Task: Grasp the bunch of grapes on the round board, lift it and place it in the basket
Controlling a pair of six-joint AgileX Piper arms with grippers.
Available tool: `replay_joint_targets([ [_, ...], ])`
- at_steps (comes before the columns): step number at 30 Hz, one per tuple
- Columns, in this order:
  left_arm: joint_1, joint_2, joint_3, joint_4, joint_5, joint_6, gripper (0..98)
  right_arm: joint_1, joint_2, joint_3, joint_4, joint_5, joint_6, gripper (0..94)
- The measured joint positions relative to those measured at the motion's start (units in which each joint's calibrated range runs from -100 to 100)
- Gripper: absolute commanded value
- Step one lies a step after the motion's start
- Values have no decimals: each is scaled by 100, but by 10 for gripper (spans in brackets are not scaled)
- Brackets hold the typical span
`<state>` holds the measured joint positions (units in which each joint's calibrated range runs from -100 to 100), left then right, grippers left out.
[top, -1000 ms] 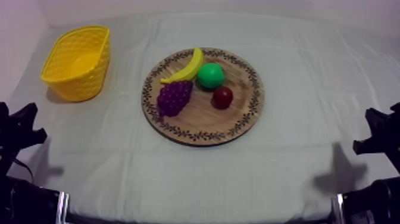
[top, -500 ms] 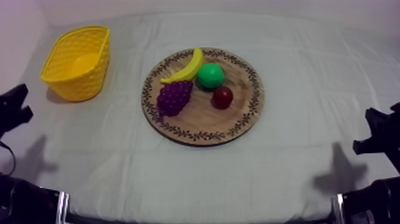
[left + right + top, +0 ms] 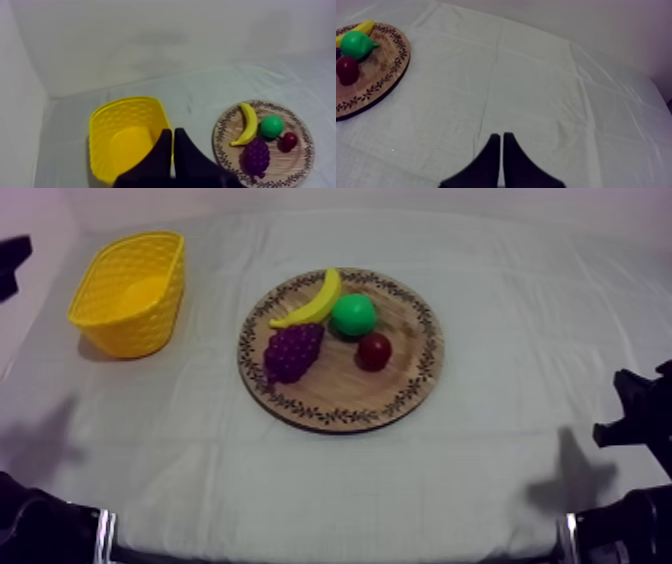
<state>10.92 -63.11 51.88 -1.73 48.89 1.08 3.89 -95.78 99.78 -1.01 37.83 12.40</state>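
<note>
The purple bunch of grapes lies on the left part of the round wooden board, beside a banana, a green pear and a small red fruit. The yellow basket stands empty at the far left. My left gripper is at the left edge, to the left of the basket and well away from the grapes. From the left wrist view it is shut, held high short of the basket with the grapes off to one side. My right gripper is shut over bare cloth.
The right gripper rests low at the right side, far from the board. The board's rim with the pear and the small red fruit lies beyond it. A pale wall rises behind the table.
My left gripper has travelled from the lower left up along the table's left edge to beside the basket. The right arm and all the fruit have stayed still.
</note>
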Motion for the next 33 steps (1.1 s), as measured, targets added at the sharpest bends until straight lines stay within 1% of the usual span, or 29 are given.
replay_joint_targets([
  [8, 550, 1715, -2025, 69, 1236, -234, 0, 0, 0, 0, 0, 0, 0, 3],
  [14, 923, 2846, -3213, 74, 1929, -235, 0, 0, 0, 0, 0, 0, 0, 3],
  [18, 1163, 3421, -3817, 98, 2146, -170, 0, 0, 0, 0, 0, 0, 0, 3],
  [24, 1460, 4135, -4344, 123, 2406, -67, 0, 0, 0, 0, 0, 0, 0, 3],
  [28, 1662, 4569, -4411, 136, 2432, 24, 0, 0, 0, 0, 0, 0, 0, 3],
  [30, 1760, 4753, -4357, 173, 2367, 83, 0, 0, 0, 0, 0, 0, 0, 3],
  [33, 1882, 4964, -4290, 173, 2233, 156, 0, 0, 0, 0, 0, 0, 0, 3],
])
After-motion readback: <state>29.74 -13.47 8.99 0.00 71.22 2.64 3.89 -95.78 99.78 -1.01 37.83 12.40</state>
